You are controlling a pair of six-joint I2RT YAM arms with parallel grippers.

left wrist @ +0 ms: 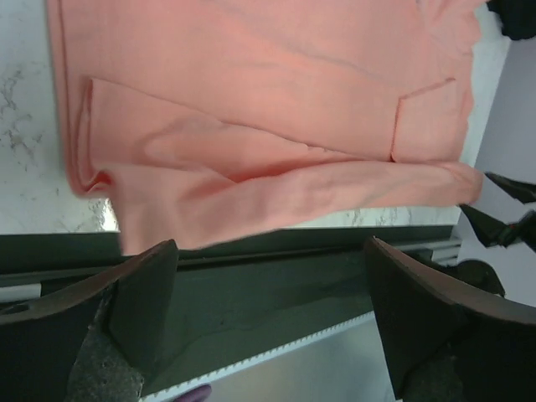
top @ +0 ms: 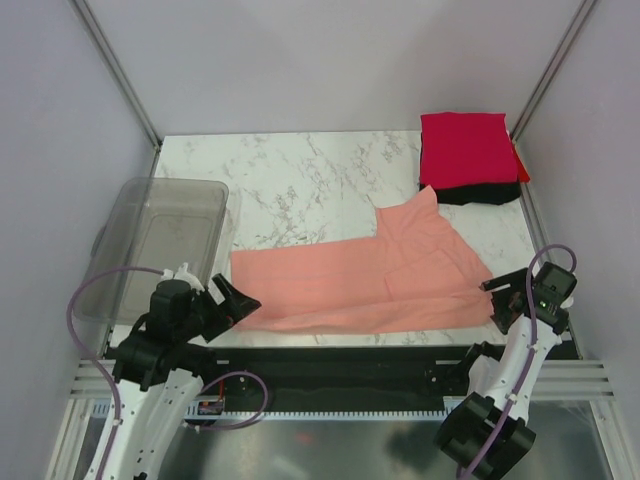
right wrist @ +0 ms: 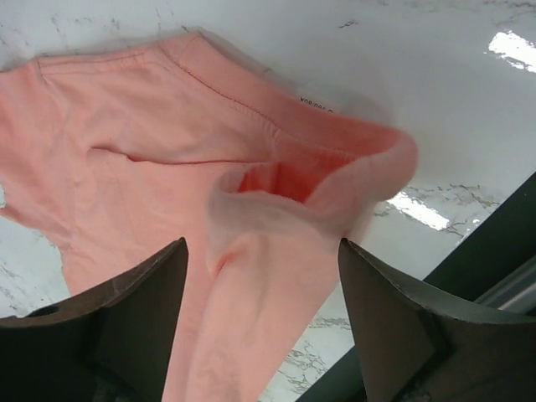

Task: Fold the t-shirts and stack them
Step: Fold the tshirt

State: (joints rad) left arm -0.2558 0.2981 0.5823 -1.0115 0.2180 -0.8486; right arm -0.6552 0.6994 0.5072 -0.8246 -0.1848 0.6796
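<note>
We see the salmon-pink t-shirt (top: 370, 285) lying soft and creased on the glossy, marble-patterned table (top: 300, 180). It is folded into a long band, with its near hem at the table's front edge. One sleeve tip reaches just beside the black t-shirt (top: 480, 194), which lies folded under the square red t-shirt (top: 468, 148) in the far right corner. The left claw (left wrist: 270, 249) is spread wide at the band's left end. The right claw (right wrist: 260, 251) is spread over its puffed right corner. Neither pinches cloth. A grey see-through tub (top: 160, 235) stands near the left end.
</note>
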